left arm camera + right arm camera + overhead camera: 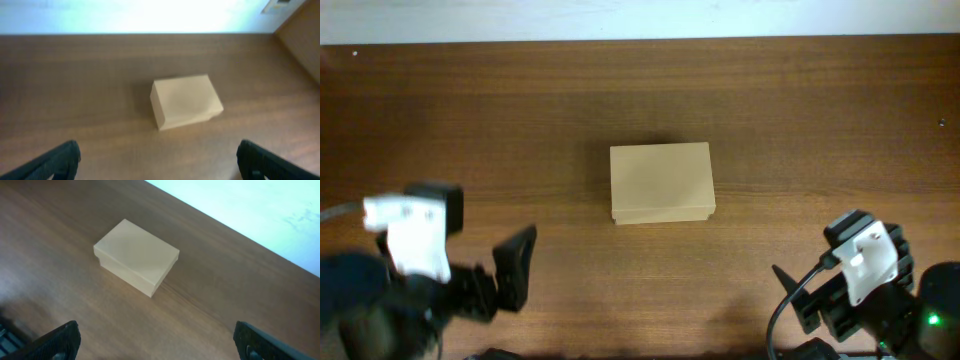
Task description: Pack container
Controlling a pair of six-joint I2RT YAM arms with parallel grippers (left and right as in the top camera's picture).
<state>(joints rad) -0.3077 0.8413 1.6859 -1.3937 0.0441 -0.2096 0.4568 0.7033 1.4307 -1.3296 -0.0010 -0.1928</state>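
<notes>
Dark fingers (62, 160) of the left tool (159, 160) were seen at the two bottom corners of the left wrist view, spread wide apart, with nothing held and only bare counter (800, 110) between them. The fingers (60, 340) of the right tool (156, 340) were likewise set wide apart in the right wrist view, and nothing was gripped there either. The container (661, 182) was found at the middle of the wooden counter, resting flat with its lid closed down. It was placed well apart from both tools and was touched by neither. From the left tool it was seen ahead and a little to the right; from the right tool it was seen ahead and off to the left, turned at an angle to that view. In the overhead view, both arms were positioned near the front edge of the counter, one on each side of the container.
</notes>
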